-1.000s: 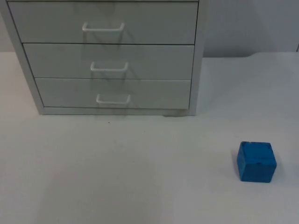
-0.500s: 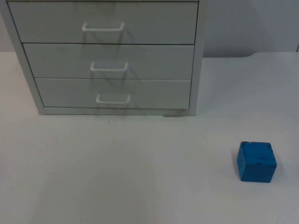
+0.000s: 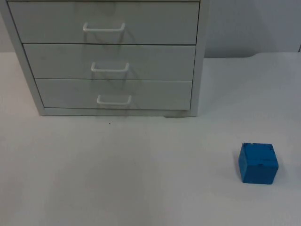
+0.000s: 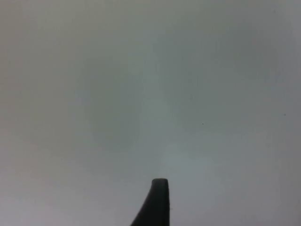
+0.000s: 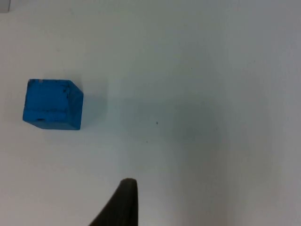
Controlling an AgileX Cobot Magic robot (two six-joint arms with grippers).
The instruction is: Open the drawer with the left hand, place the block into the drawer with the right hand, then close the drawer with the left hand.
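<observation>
A light grey cabinet [image 3: 109, 56] with three drawers stands at the back left of the table. All three drawers are pushed in: the upper one [image 3: 103, 22], the middle one [image 3: 110, 62] and the lower one [image 3: 114, 94], each with a white bar handle. A blue block [image 3: 257, 163] rests on the table at the front right. My right gripper [image 5: 122, 202] hovers over the white table with the blue block [image 5: 51, 104] a good way off to its side, not touching. My left gripper [image 4: 157, 202] hangs above bare table top.
The white table top [image 3: 141, 169] runs from the cabinet's foot to the front edge. The grey partition wall [image 3: 254, 26] rises behind the table, to the right of the cabinet.
</observation>
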